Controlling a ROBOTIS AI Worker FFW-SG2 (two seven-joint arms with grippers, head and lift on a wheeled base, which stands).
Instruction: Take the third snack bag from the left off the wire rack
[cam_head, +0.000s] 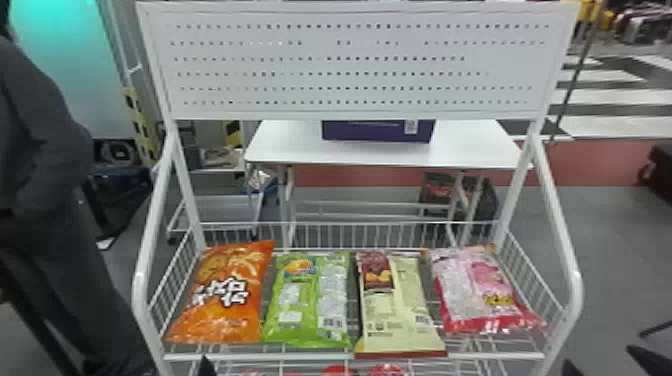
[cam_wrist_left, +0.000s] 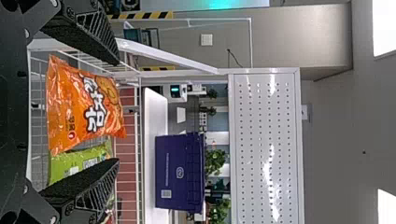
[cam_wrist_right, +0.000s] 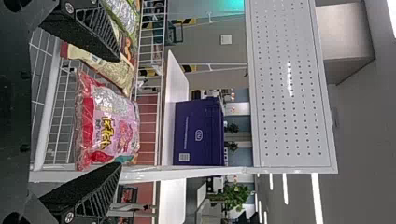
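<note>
Four bags lie flat in a row on the wire rack (cam_head: 500, 355) shelf, and the third snack bag (cam_head: 395, 305) from the left is the cream one with the dark red top. It sits just right of the shelf's middle, squeezed between the green bag (cam_head: 310, 300) and the pink bag (cam_head: 480, 292). Its long axis runs from the back rail to the front edge, and the near end is right at the front rail or poking slightly past it. Both grippers sit in front of the rack, touching nothing. The left gripper (cam_wrist_left: 116, 112) has its fingers spread wide and looks at the orange bag (cam_wrist_left: 81, 109), way over at the left end. The right gripper (cam_wrist_right: 119, 112) is also spread and empty, and faces the pink bag, with the cream one just beside that line on the robot's left. So I'd say the right arm is nearer — shift a bit leftward, then go in over the front edge at the bag's short end.
</note>
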